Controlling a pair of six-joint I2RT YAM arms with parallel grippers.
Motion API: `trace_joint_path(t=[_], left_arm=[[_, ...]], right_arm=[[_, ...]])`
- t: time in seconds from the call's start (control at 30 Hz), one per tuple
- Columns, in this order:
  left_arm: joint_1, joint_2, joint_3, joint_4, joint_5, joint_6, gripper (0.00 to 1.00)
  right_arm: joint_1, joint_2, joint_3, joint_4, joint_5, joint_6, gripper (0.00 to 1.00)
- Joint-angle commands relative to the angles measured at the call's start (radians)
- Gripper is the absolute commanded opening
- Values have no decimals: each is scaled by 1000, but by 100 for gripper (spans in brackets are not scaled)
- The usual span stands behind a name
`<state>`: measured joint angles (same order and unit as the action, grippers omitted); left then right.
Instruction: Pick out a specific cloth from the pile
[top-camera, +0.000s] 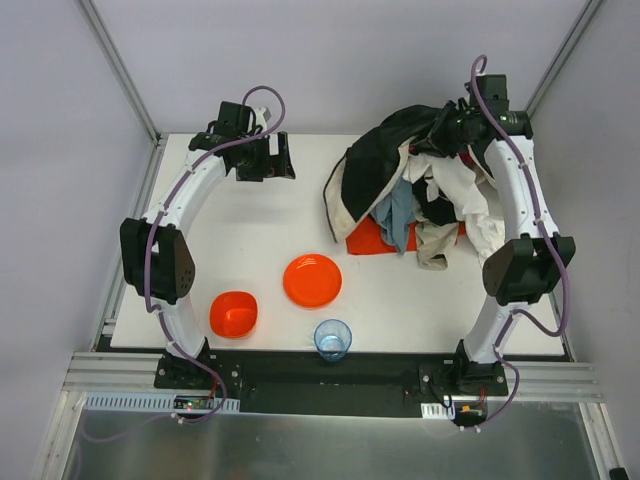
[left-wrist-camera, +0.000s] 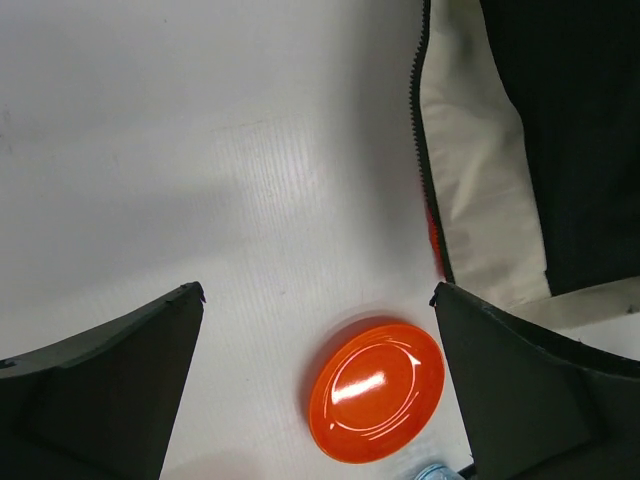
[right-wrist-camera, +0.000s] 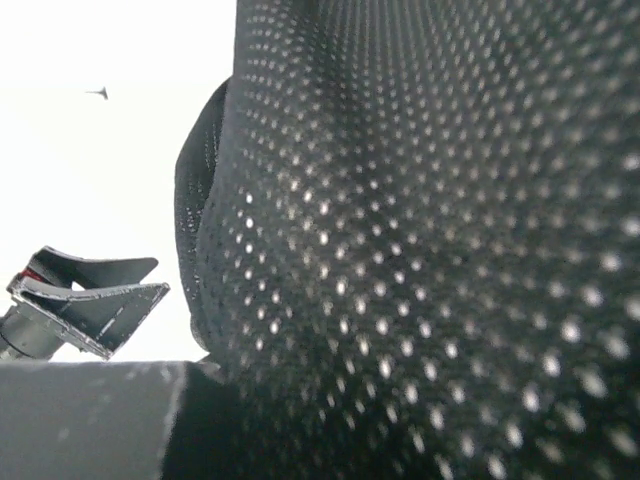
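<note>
The pile (top-camera: 430, 195) of black mesh, cream and light blue fabrics lies at the back right of the table. The orange-red cloth (top-camera: 365, 241) shows only as a corner under the pile's front left; a red sliver (left-wrist-camera: 433, 235) shows in the left wrist view. My right gripper (top-camera: 458, 125) sits at the pile's top, with black mesh fabric (right-wrist-camera: 420, 250) drawn up to it and filling its view; one of its jaws shows at the lower left. My left gripper (top-camera: 268, 160) is open and empty over bare table at the back left, well apart from the pile.
An orange plate (top-camera: 312, 280) lies in front of the pile and shows between the left fingers (left-wrist-camera: 377, 388). A red bowl (top-camera: 233, 313) and a blue cup (top-camera: 333, 338) stand near the front edge. A zippered black-and-cream garment (left-wrist-camera: 480, 170) forms the pile's left side.
</note>
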<state>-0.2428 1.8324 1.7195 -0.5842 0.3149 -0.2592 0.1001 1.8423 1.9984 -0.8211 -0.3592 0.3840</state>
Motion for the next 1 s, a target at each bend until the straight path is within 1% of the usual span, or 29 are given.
trace_joint_path(t=[0.0, 0.2, 0.37, 0.5, 0.7, 0.8, 0.9, 0.97], left_arm=[[-1, -9, 32, -8, 52, -14, 99], [-1, -5, 31, -8, 73, -20, 99], [-1, -2, 26, -8, 84, -25, 99], [-3, 5, 29, -8, 92, -32, 99], [-6, 19, 43, -9, 115, -48, 99], [-9, 31, 58, -8, 128, -52, 99], [-12, 42, 72, -8, 136, -58, 99], [-13, 50, 81, -8, 139, -64, 99]], right_arm=[[-65, -43, 180, 105, 52, -56, 1], [-184, -18, 267, 106, 88, -46, 1], [-264, -12, 281, 106, 181, -56, 1], [-325, -15, 209, 99, 267, -86, 1], [-436, 11, -28, 74, 296, -89, 1], [-464, 78, -76, -21, 275, -74, 1], [-465, 164, -70, -128, 258, -83, 1], [-464, 207, -75, -179, 256, -92, 3]])
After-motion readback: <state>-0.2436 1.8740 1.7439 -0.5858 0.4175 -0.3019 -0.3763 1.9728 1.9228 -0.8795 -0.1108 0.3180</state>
